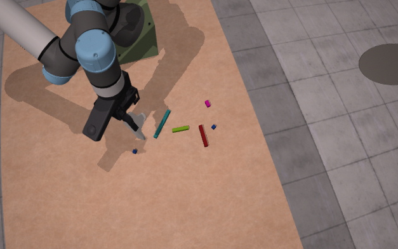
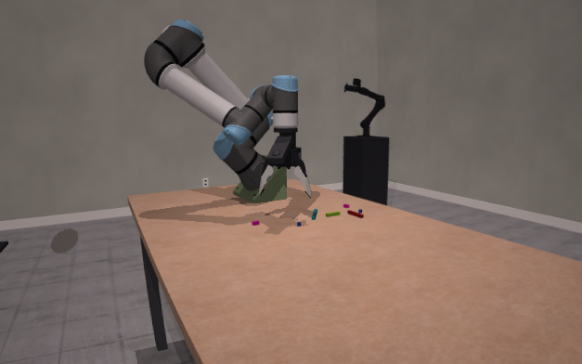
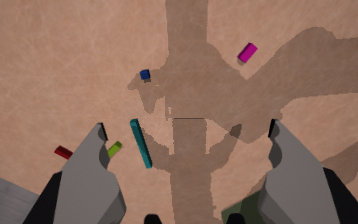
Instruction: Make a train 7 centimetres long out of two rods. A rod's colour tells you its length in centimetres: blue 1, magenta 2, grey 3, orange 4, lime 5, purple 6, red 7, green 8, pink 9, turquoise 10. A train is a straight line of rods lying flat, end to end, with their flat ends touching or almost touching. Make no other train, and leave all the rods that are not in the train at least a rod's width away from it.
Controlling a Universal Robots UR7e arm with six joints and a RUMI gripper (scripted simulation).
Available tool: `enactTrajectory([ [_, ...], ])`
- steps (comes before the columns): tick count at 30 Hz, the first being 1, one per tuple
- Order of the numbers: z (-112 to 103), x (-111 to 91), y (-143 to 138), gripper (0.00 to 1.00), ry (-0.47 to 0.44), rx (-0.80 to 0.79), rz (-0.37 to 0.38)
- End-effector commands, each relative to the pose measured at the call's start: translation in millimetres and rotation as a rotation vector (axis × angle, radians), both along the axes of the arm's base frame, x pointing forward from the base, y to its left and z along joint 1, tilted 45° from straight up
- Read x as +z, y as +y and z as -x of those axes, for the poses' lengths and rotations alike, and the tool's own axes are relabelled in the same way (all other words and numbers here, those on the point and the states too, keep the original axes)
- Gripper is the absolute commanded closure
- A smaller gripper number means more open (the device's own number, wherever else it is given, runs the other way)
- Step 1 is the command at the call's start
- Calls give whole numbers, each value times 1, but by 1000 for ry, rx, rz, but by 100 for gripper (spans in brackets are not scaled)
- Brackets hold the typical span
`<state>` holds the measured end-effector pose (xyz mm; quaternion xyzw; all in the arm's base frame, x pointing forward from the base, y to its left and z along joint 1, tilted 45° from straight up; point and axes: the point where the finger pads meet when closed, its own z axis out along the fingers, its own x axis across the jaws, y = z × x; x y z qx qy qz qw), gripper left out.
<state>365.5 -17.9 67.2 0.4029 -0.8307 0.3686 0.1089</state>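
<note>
While its jaws stand wide apart and hold nothing, the end effector hangs over the table; rightward lie a turquoise rod, lime rod, red rod and magenta rod, all apart.

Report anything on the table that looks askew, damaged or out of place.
Nothing stands out. The rods lie flat and scattered, none touching: turquoise rod, lime rod, red rod, two magenta rods, two blue rods. The gripper hangs open above the table, holding nothing.
</note>
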Motion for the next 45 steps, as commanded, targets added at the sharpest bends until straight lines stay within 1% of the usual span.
enactTrajectory([
  [1, 0, 0, 0, 0, -1, 0, 0],
  [34, 0, 0, 0, 0, 0, 1, 0],
  [45, -1, -1, 2, 0, 24, 25, 4],
])
